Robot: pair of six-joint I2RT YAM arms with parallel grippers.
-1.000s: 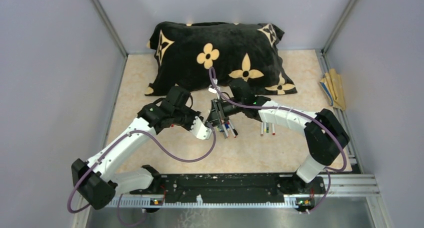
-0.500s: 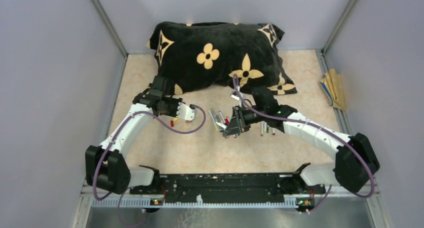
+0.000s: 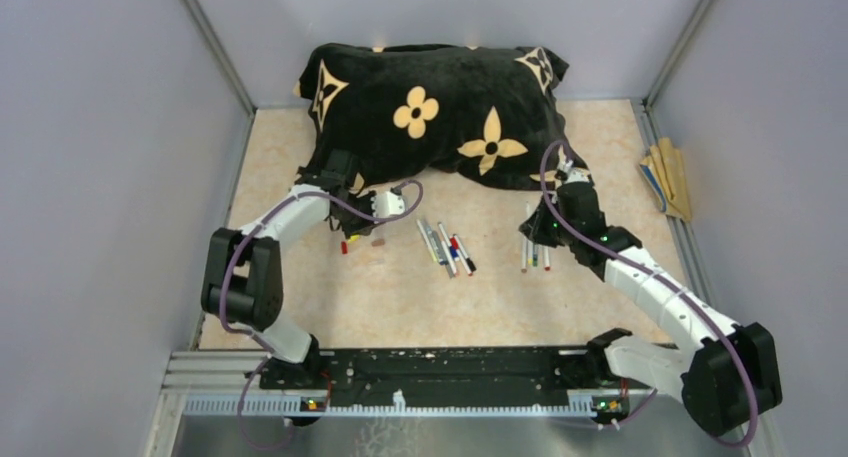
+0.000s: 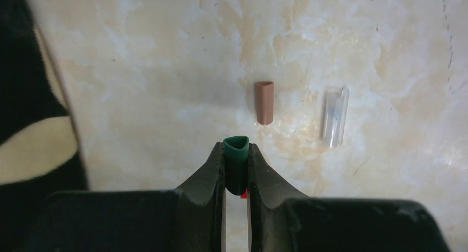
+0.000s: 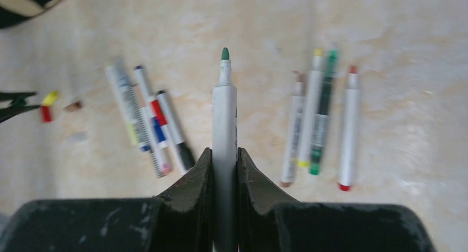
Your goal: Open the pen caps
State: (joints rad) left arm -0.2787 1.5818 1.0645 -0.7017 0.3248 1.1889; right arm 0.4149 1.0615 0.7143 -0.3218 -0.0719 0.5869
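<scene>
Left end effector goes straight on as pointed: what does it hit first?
Probably the brown cap, just ahead and slightly right of the left end effector and its held green cap. Depth unclear; it might meet bare table first.

The pillow (image 3: 440,112) takes the far part of the worktop (image 3: 420,307), with only narrow gaps to the walls. In front of the pillow's middle lies a bunch of pens (image 3: 446,247). In front of its right corner lies a second row of pens (image 3: 534,257), just beside my right claw (image 3: 535,227), which grips a green-tipped pen (image 5: 224,114). Between the two groups I see a bare strip. In front of the pillow's left corner my left claw (image 4: 236,148), closed on a green cap (image 4: 236,166), hangs low. A brown cap (image 4: 264,102) and a clear cap (image 4: 335,116) lie just beyond it. Right of the pillow, tan sticks (image 3: 668,177) lie at the edge.
</scene>
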